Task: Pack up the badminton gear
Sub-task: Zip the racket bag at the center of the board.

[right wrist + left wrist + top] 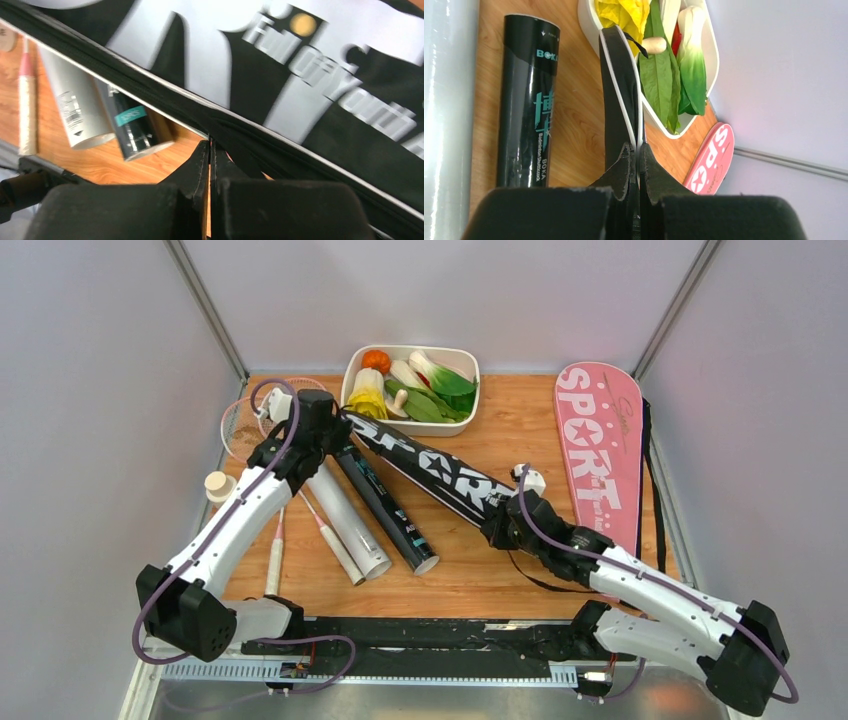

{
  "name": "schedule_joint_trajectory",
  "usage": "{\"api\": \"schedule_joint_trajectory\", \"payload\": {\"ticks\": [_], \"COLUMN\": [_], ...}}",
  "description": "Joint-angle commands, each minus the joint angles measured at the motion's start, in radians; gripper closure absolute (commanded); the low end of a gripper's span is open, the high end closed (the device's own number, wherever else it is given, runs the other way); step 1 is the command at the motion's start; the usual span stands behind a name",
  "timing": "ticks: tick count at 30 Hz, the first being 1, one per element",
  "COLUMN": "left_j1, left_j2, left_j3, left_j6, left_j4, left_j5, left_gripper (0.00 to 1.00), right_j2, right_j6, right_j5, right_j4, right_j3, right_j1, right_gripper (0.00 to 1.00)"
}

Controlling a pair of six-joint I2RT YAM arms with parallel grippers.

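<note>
The black "SPORT" racquet cover [430, 465] hangs diagonally above the table's middle. My left gripper [335, 427] is shut on its far end, the white-piped edge [619, 90] pinched between the jaws [637, 147]. At the cover's near end my right gripper [498, 525] is shut on the edge [300, 75], with the fingertips [210, 144] pressed together at the piping. A white tube [345, 520] and a black tube [385, 505] lie side by side to the left of the cover. Under my left arm lie two thin racquets [240, 425]. The pink cover [600, 450] lies flat at the right.
A white tray [462, 405] of toy vegetables stands at the back, just beyond the black cover's far end. A small bottle with a cream cap [217, 485] stands at the left edge. A black strap [652, 490] runs along the pink cover's right side.
</note>
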Motion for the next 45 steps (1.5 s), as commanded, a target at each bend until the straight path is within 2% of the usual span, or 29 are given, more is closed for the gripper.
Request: {"api": "schedule_joint_trajectory", "payload": {"ticks": [1,16,25,29,34,39,45], "left_j1": [0.021,0.028,0.054,0.084,0.103,0.121,0.145], "left_j2": [-0.048,-0.032,-0.029,-0.042,-0.025,-0.024,-0.013], "left_j3": [0.093,0.212,0.278,0.282,0.314,0.31,0.315], "left_j6": [0.072,0.201,0.197,0.193,0.226,0.24,0.235], "left_j4": [0.129,0.036,-0.055,-0.061,-0.083,-0.082,-0.089], "left_j5": [-0.149,-0.325,-0.374,-0.382,-0.395,-0.408,-0.387], "left_gripper": [1.0,1.0,1.0,1.0,1.0,1.0,1.0], "right_j2": [-0.045,-0.142,-0.173,-0.207,-0.235,-0.187,-0.164], "right_j6": [0.1,0.238,0.284,0.281,0.203,0.174,0.079], "right_j5": [0.173,0.465,0.659,0.773,0.73,0.664,0.475], "right_j4": [-0.232,-0.48,-0.602,-0.607,-0.522,-0.49,-0.3], "right_j3": [-0.023,0.06,0.181,0.14,0.091,0.087,-0.018], "right_j1": [-0.027,-0.112,-0.144,-0.163,-0.194,-0.322,-0.54], "right_gripper": [1.0,1.0,1.0,1.0,1.0,1.0,1.0]}}
